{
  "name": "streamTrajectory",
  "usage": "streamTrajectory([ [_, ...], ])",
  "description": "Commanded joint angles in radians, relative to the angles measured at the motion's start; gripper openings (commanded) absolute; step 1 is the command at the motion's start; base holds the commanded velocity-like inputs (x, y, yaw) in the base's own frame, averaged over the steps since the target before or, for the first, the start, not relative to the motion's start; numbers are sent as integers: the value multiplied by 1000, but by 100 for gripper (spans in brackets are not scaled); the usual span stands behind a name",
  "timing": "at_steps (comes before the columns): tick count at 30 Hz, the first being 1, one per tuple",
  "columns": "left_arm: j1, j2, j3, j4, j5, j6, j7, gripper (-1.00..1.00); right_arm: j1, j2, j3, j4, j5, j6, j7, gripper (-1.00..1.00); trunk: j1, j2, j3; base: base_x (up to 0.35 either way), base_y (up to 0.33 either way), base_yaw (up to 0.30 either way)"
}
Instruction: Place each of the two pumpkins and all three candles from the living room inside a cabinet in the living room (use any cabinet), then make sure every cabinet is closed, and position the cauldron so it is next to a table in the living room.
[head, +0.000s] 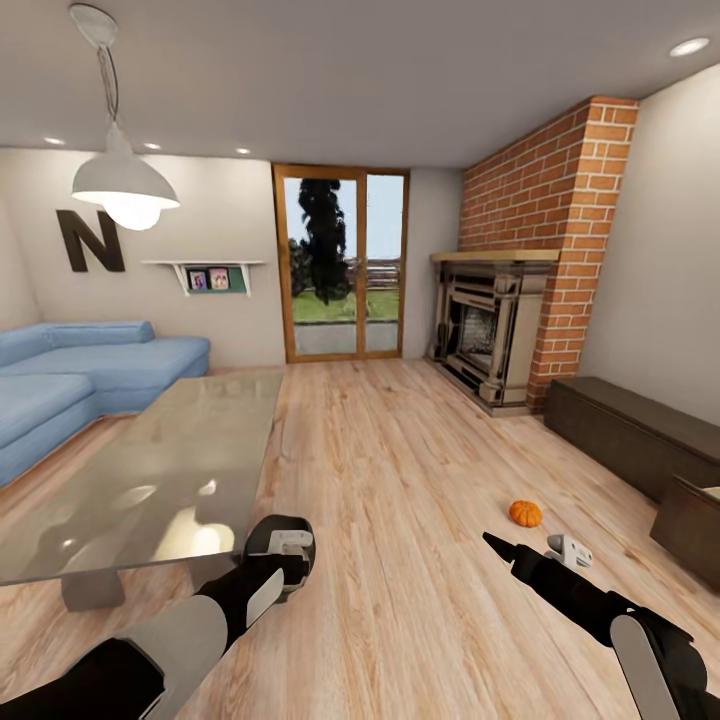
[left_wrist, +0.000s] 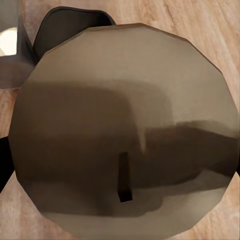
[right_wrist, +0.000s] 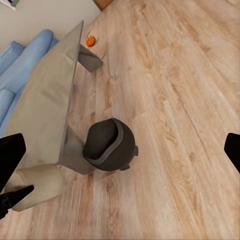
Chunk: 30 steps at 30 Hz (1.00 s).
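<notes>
In the head view the glass-topped table (head: 150, 470) stands on the wood floor (head: 400, 480) in front of a blue sofa (head: 70, 380), and every other thing can be placed from it. The left gripper (head: 285, 555) hangs just off the table's near corner, its fingers hidden, so whether the jaws are spread or pressed together cannot be told here. Well away from the table on the far side of the open floor, one orange pumpkin (head: 525, 513) lies on the boards, near the right gripper (head: 540, 550), which hovers with its two black fingers apart. Beyond the pumpkin, farther still from the table, the long dark cabinet (head: 630, 430) runs along the wall beside the brick fireplace (head: 510, 330); a drawer front (head: 690, 525) stands out at the frame edge. In the left wrist view a beige-grey candle (left_wrist: 125, 130) with a short dark wick sits hard against the camera, with the black cauldron (left_wrist: 70, 30) behind it beside the table leg; the jaws cannot be made out. In the right wrist view the cauldron (right_wrist: 107, 145) rests on the floor touching the table's (right_wrist: 45, 100) leg, the candle (right_wrist: 37, 187) held up just beside it, a second pumpkin (right_wrist: 90, 41) lies by the table's far end, and the right fingertips (right_wrist: 10, 155) sit wide apart at the frame's edges.
</notes>
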<state>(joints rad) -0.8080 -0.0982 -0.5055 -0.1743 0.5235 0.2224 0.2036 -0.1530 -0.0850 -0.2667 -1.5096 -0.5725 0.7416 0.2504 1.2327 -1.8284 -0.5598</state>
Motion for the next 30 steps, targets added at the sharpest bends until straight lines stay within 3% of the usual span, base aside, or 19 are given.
streamTrajectory([
  [1,0,1,-8,-2,9,5,7,-100,-1,0,-2,0,2,5,5,100,-4,7,0,0,0,0],
  [18,0,0,-8,-2,9,5,7,-100,-1,1,-2,-1,1,5,6,100,-69,126,26,0,0,0],
  [30,0,1,-8,-2,10,3,5,-100,-1,1,-3,-1,0,4,6,100,-69,126,8,0,0,0],
])
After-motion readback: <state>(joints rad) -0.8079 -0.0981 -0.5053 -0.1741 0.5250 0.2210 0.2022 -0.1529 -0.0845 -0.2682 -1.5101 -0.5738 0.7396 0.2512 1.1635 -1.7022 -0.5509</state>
